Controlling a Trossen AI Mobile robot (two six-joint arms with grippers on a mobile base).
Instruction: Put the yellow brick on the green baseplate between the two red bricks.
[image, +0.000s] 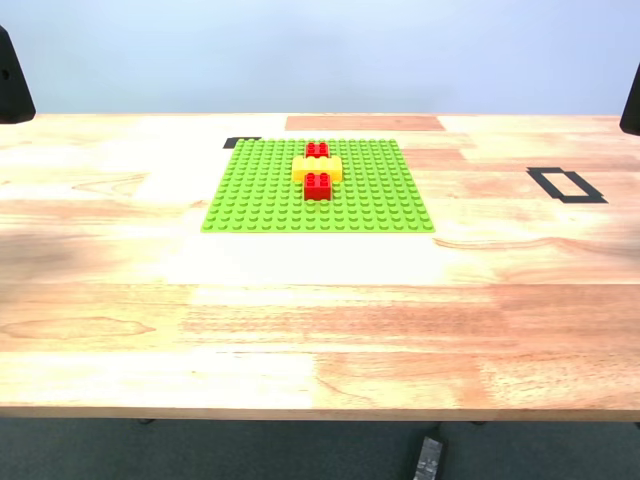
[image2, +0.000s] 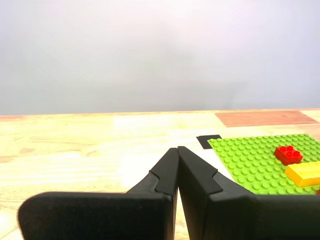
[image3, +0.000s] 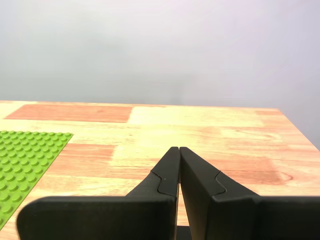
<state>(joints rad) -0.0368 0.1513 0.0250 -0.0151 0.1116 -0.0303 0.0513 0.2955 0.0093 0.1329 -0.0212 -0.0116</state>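
Note:
The green baseplate (image: 260, 195) lies flat at the table's middle back. On it the yellow brick (image: 317, 168) sits between the two red bricks, one behind it (image: 316, 150) and one in front (image: 318, 186), all touching in a row. My first gripper (image2: 177, 148) is shut and empty, held above the table away from the baseplate (image2: 250, 160); its view shows a red brick (image2: 288, 154) and the yellow brick (image2: 305, 173). My second gripper (image3: 178, 148) is shut and empty, beside the baseplate's edge (image3: 20, 155).
A black tape rectangle (image: 566, 185) marks the table on the exterior view's right. A small black tape mark (image: 241, 142) lies at the baseplate's far corner. Dark arm parts show at both upper corners (image: 12, 80). A dark object (image: 427, 460) lies on the floor.

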